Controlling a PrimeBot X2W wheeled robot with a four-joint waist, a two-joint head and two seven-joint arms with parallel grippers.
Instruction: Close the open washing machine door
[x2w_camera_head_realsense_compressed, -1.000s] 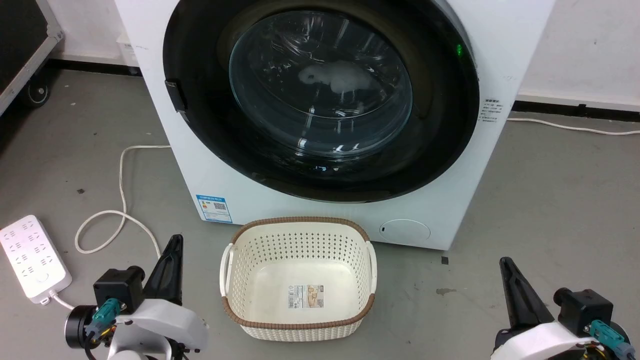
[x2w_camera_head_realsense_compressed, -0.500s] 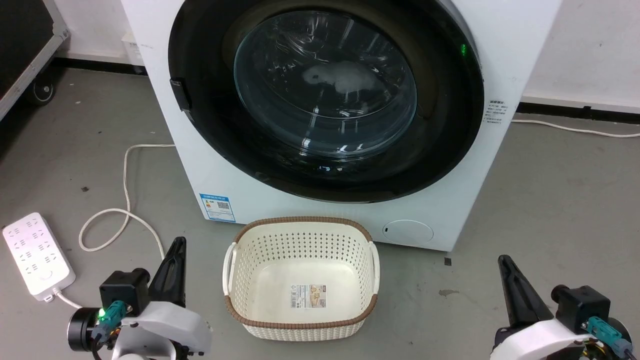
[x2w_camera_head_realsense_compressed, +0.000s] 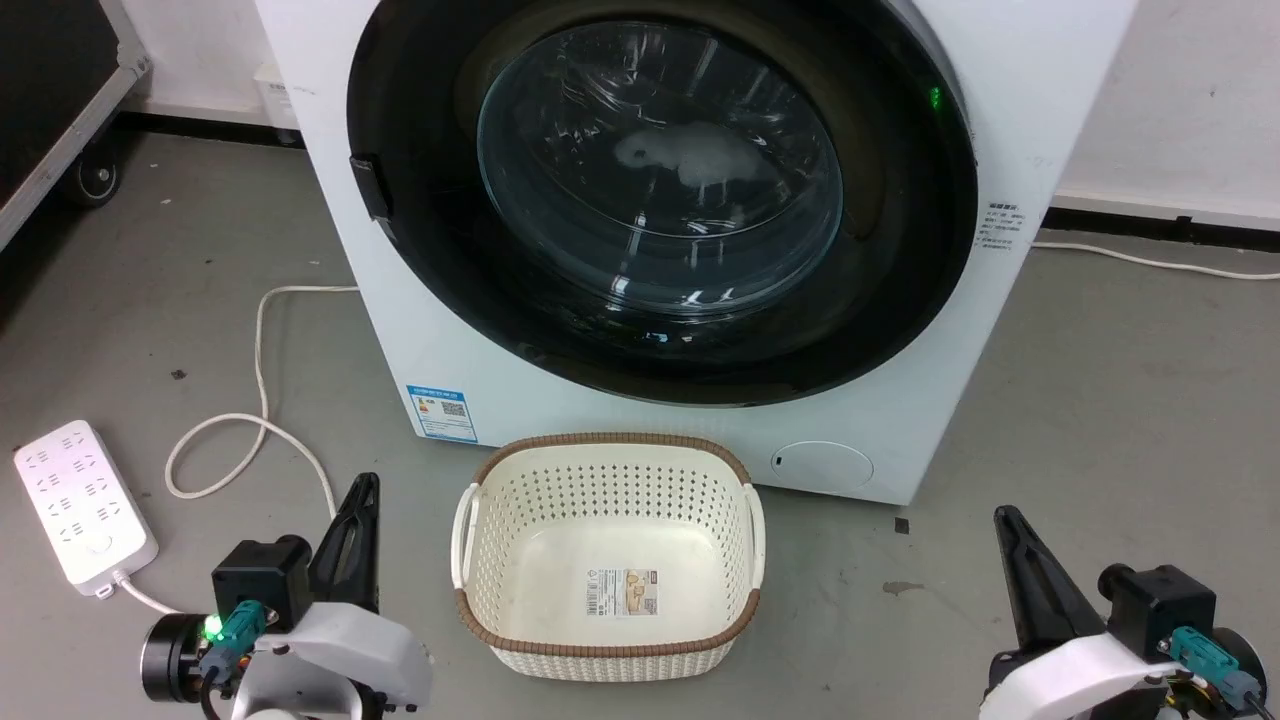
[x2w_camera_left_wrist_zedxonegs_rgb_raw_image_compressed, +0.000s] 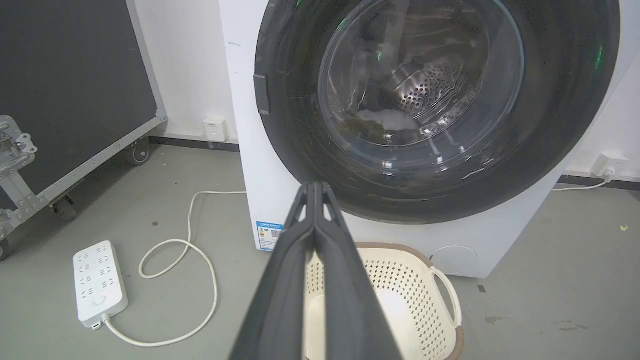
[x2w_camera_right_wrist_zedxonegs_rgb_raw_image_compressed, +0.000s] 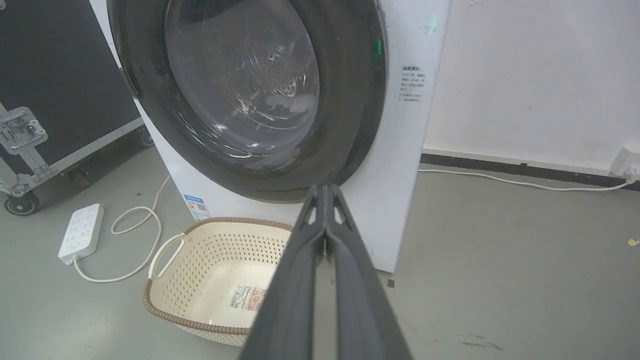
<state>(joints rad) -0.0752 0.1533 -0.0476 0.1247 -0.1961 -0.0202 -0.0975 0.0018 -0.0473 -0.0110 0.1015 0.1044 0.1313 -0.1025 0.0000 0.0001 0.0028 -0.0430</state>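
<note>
The washing machine door, round, black-rimmed, with a bulging glass window, lies flat against the front of the white machine. Pale laundry shows through the glass. The door also fills the top of the left wrist view and the right wrist view. My left gripper is low at the left, shut and empty, well short of the machine; its fingers are pressed together. My right gripper is low at the right, likewise shut and empty.
A cream perforated basket stands on the floor right before the machine, between my arms. A white power strip and its looping cable lie at the left. A black wheeled case is at the far left.
The whole head view has shifted a little, so the camera moved. Machine, door and basket keep their places relative to one another. Both grippers stay shut.
</note>
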